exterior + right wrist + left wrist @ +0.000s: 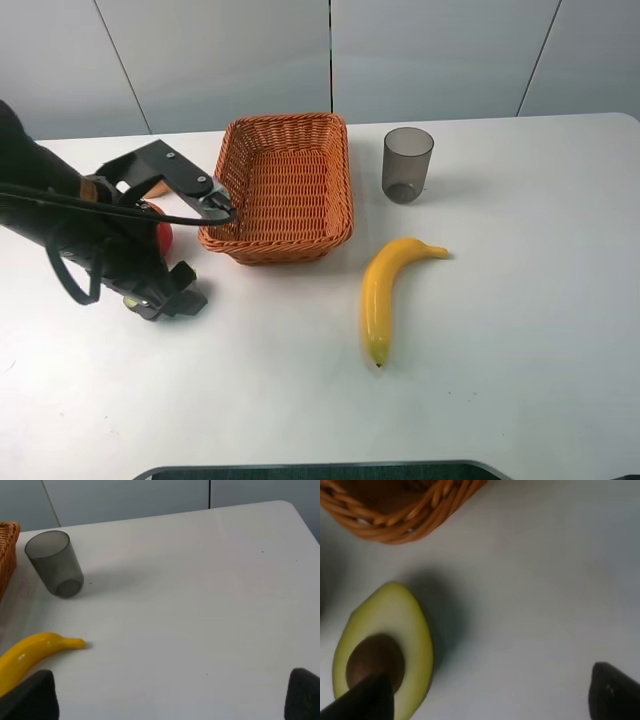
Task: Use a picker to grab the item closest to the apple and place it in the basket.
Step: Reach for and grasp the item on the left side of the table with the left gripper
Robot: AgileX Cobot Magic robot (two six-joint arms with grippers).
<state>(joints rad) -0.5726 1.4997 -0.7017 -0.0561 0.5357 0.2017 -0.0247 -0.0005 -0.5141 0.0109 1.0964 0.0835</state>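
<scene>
Exterior high view: a white table (500, 350) is seen with an orange wicker basket (280, 245) near the middle back, a dark translucent cup (407, 165) upright just right of it, and a yellow banana (385, 290) laid in front of the cup, well apart from the basket. The left arm (100, 240) is stretched over the table's left side, next to the basket's left front corner. A red apple (164, 236) is partly hidden behind that arm, near the basket's left wall. The avocado half (390, 625) is mostly covered by the arm in this view and is made out clearly only in the left wrist view. There it is laid flat on the table, cut face up, brown pit (372, 655) showing, close to a corner of the basket but not touching it. The left gripper (490, 700) is held with its fingers spread wide and nothing is clamped. One dark fingertip (365, 702) is seen over the pit end of the avocado, the other well off to the side over bare table; contact with the fruit cannot be told. In the right wrist view the right gripper (167, 700) is also spread wide and nothing is held, with the cup, the banana tip and a sliver of basket rim seen beyond it.
</scene>
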